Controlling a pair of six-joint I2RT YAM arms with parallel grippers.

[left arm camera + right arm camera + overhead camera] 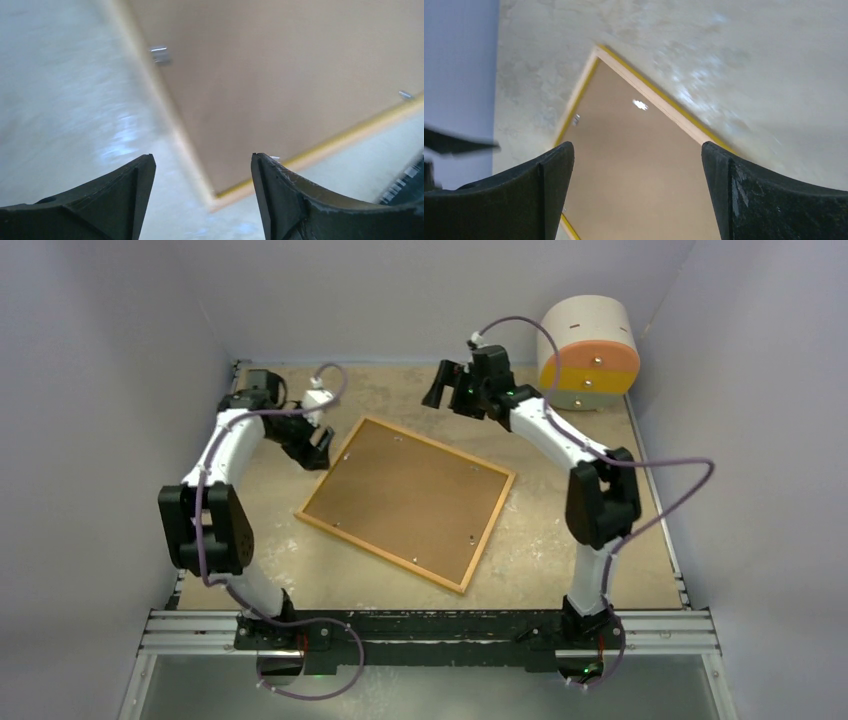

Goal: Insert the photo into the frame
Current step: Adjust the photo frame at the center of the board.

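Filling most of the overhead view, the mottled beige table [560, 550] carries the frame [380, 551] at its centre, lying face down and turned askew so that its corners point roughly to 12, 3, 5 and 8 o'clock. A thin yellow edge shows along the light wood border in both wrist views. Inside the border sits a plain brown backing board [410, 495], flat and level with it. At 2 o'clock, in the far corner of the table, a white round-topped chest with orange, yellow and green drawers stands upright. The left arm [225, 455] bends in from 9 o'clock and the right arm [560, 440] from 3 o'clock. The left gripper [318, 452] hangs above the frame's 10 o'clock edge, near a corner, its jaws spread wide and holding nothing. The right gripper [445, 388] is raised at about 1 o'clock beyond the frame, jaws likewise wide apart and bare. Small metal tabs [398, 440] dot the board near its edges.
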